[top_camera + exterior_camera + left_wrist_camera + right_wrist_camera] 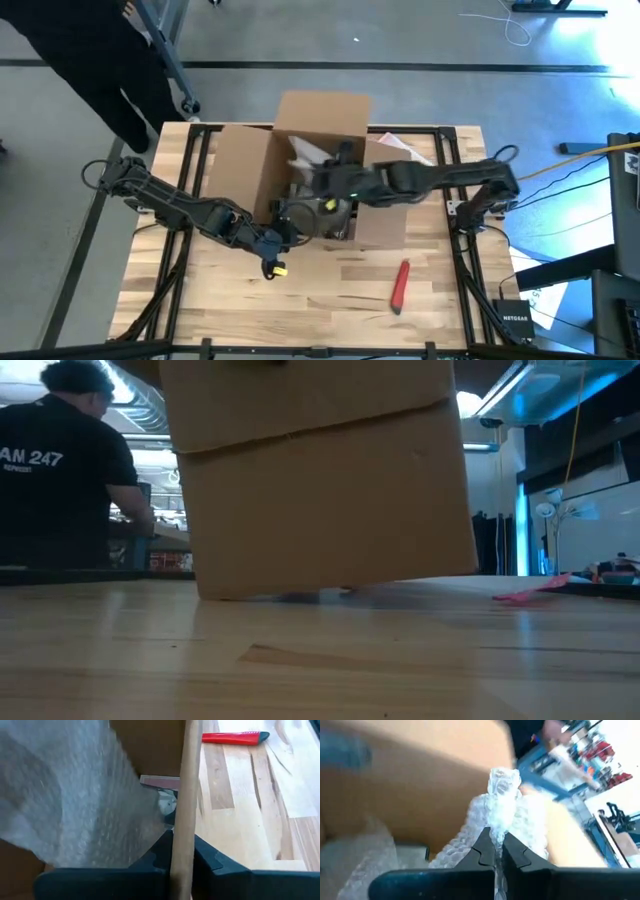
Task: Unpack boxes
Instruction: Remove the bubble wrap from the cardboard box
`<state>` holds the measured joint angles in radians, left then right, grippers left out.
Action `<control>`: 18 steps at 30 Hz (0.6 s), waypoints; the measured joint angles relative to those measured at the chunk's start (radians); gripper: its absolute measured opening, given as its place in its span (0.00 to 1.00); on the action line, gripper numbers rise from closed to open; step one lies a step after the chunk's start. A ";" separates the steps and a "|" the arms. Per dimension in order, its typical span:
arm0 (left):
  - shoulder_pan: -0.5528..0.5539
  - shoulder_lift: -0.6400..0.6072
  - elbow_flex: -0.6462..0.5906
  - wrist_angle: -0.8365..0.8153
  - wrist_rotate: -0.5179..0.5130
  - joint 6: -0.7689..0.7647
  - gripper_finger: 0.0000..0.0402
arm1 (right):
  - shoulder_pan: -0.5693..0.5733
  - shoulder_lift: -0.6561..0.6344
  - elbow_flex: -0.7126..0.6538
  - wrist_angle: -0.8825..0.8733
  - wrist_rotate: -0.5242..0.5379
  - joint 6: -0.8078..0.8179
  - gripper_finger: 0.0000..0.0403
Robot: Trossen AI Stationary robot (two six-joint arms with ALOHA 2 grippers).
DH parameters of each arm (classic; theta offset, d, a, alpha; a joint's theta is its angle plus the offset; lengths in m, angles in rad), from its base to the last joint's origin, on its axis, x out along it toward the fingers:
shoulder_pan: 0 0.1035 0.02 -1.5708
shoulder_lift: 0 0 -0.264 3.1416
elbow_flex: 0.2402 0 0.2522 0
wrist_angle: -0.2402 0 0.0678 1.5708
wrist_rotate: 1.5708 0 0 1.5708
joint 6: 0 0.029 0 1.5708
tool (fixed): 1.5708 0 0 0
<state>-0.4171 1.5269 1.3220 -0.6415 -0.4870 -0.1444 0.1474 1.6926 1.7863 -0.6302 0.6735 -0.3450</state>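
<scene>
While one cardboard box (pixel 300 170) sits frame-centre, its wall is pinched by the left gripper (pixel 182 862); bubble wrap (pixel 502 800) is clamped by the right gripper (pixel 495 852).

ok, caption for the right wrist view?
Right gripper shut on bubble wrap above the cardboard box.

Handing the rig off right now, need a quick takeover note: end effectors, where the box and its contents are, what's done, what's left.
Left end effector: shut on the near wall of the plain brown corrugated cardboard box, steadying it.
Right end effector: raised above the box, shut on a bunched wad of clear bubble wrap.
Box: mid-table, flaps open; in the low view one bottom edge looks lifted slightly off the wooden table.
Red box cutter: lying on the table in front of the box, untouched.
Done: box open, wrap gripped.
Left: lift the bubble wrap out, set it aside, then take out anything underneath; what else is inside is hidden.
</scene>
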 joint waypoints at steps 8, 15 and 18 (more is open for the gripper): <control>0.000 -0.004 0.006 -0.065 -0.033 -0.095 0.07 | 0.016 -0.168 0.001 0.064 -0.001 0.006 0.00; 0.000 -0.004 0.062 -0.296 -0.035 -0.222 0.07 | 0.014 -0.285 0.000 0.107 -0.024 0.002 0.00; 0.000 -0.005 0.075 -0.355 -0.038 -0.284 0.07 | 0.009 -0.330 0.000 0.111 0.017 -0.001 0.00</control>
<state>-0.4172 1.5223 1.3966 -0.9969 -0.5251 -0.4288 0.1560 1.3626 1.7866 -0.5195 0.6901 -0.3458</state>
